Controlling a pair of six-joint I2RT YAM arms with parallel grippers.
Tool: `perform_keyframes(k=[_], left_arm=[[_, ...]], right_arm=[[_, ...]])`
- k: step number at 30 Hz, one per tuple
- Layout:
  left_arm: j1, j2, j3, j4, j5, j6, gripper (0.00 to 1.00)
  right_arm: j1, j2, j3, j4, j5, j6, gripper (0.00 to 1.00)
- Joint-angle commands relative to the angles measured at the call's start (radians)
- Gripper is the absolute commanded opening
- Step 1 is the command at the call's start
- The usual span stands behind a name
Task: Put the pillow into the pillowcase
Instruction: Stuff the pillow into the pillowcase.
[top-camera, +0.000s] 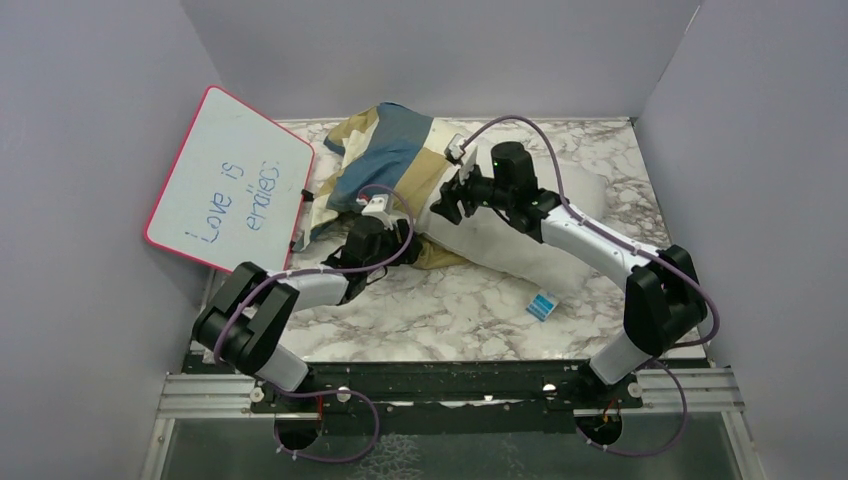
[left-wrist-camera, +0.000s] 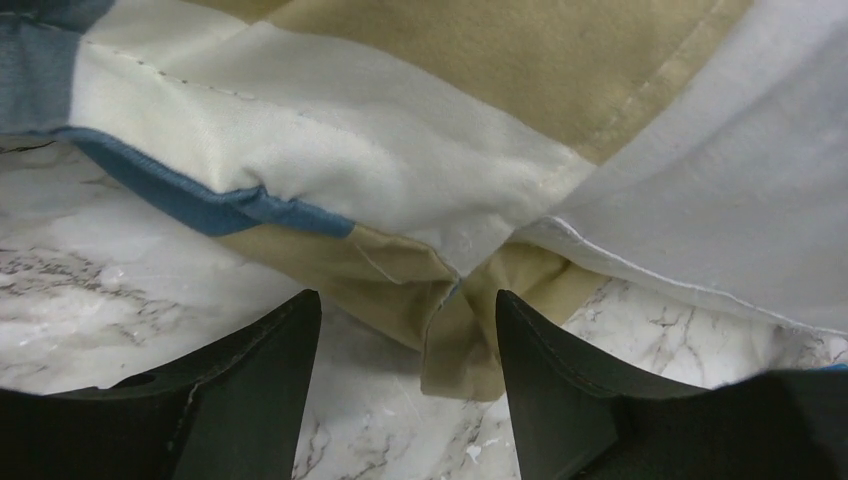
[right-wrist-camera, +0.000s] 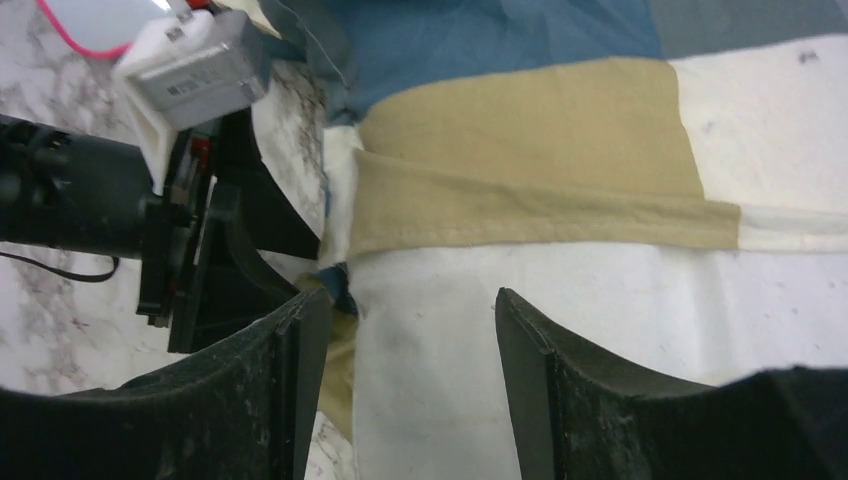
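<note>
The checked pillowcase (top-camera: 385, 150) lies bunched at the back of the table. The white pillow (top-camera: 520, 245) runs out of its mouth toward the right, its blue tag (top-camera: 541, 305) at the near corner. My left gripper (top-camera: 365, 245) sits low at the case's near edge. In the left wrist view it (left-wrist-camera: 405, 310) is open, and a tan corner flap (left-wrist-camera: 460, 345) of the pillowcase (left-wrist-camera: 300, 130) hangs between the jaws, ungripped. My right gripper (top-camera: 450, 200) (right-wrist-camera: 405, 305) hovers open over the pillow (right-wrist-camera: 600, 300), just short of the tan hem (right-wrist-camera: 540, 205).
A pink-rimmed whiteboard (top-camera: 230, 180) with handwriting leans against the left wall. Grey walls close in the marble table (top-camera: 440, 310) on three sides. The left arm's wrist and camera (right-wrist-camera: 190, 60) sit close beside my right fingers.
</note>
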Motion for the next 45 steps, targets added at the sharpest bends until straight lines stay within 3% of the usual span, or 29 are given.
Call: perform_keyframes(k=[1, 3, 5, 12, 14, 25, 28, 31, 36, 45], left_arm=[[0.004, 0.062, 0.051, 0.108, 0.027, -0.042, 0.65], [0.004, 0.079, 0.054, 0.118, 0.029, -0.061, 0.64], [0.004, 0.085, 0.043, 0.147, 0.034, -0.075, 0.58], [0.003, 0.069, 0.033, 0.176, 0.037, -0.095, 0.09], [0.001, 0.064, 0.028, 0.182, 0.044, -0.101, 0.00], [-0.015, 0.010, 0.006, 0.226, 0.073, -0.112, 0.00], [-0.035, -0.011, -0.001, 0.245, 0.071, -0.130, 0.00], [-0.074, -0.005, -0.001, 0.261, 0.054, -0.107, 0.00], [-0.118, 0.019, -0.024, 0.341, 0.035, -0.151, 0.00], [-0.234, 0.018, -0.072, 0.381, -0.107, -0.188, 0.00]], right_arm=[[-0.010, 0.003, -0.005, -0.018, 0.039, -0.097, 0.66], [-0.009, -0.014, -0.043, 0.008, 0.015, -0.158, 0.67], [-0.009, -0.014, -0.051, -0.003, 0.009, -0.219, 0.70], [0.000, 0.003, -0.095, 0.055, -0.017, -0.288, 0.76], [0.015, 0.013, -0.111, 0.081, -0.008, -0.319, 0.77], [0.085, 0.193, -0.086, 0.290, 0.187, -0.358, 0.77], [0.095, 0.246, -0.106, 0.383, 0.222, -0.295, 0.66], [0.095, 0.266, -0.177, 0.585, 0.219, -0.180, 0.50], [0.096, 0.293, -0.271, 0.935, 0.253, 0.025, 0.01], [0.096, 0.366, -0.302, 1.149, 0.297, 0.282, 0.00]])
